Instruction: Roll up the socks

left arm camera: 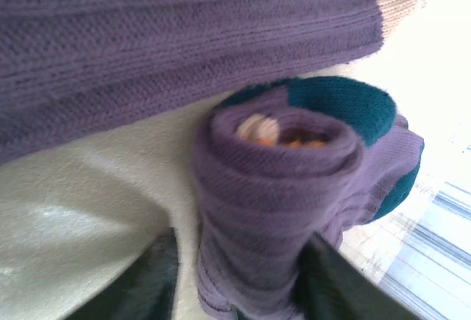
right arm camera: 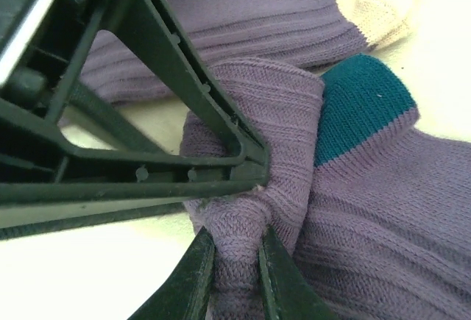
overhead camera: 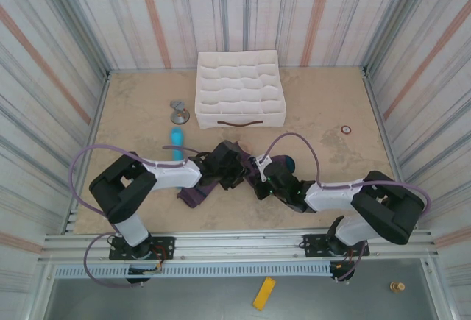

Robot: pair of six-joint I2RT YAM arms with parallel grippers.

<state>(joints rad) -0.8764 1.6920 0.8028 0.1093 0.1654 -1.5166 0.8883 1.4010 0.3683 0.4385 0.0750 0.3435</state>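
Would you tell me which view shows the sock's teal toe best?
The right wrist view: the teal toe is sharp beside the rolled sock. The left wrist view shows it blurred; from above it is a tiny spot.

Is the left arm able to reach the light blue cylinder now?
Probably yes. The light blue cylinder lies on the table near the left gripper, nothing between; its jaws must first leave the sock roll.

A: What sits between the left claw's (left arm camera: 243, 294) dark fingers (left arm camera: 143, 287)?
B: A rolled purple knit sock (left arm camera: 276, 187) with a teal toe (left arm camera: 338, 103), one finger either side.
A: Behind it?
B: A flat purple ribbed sock (left arm camera: 169, 33) on the pale tabletop (left arm camera: 81, 202).
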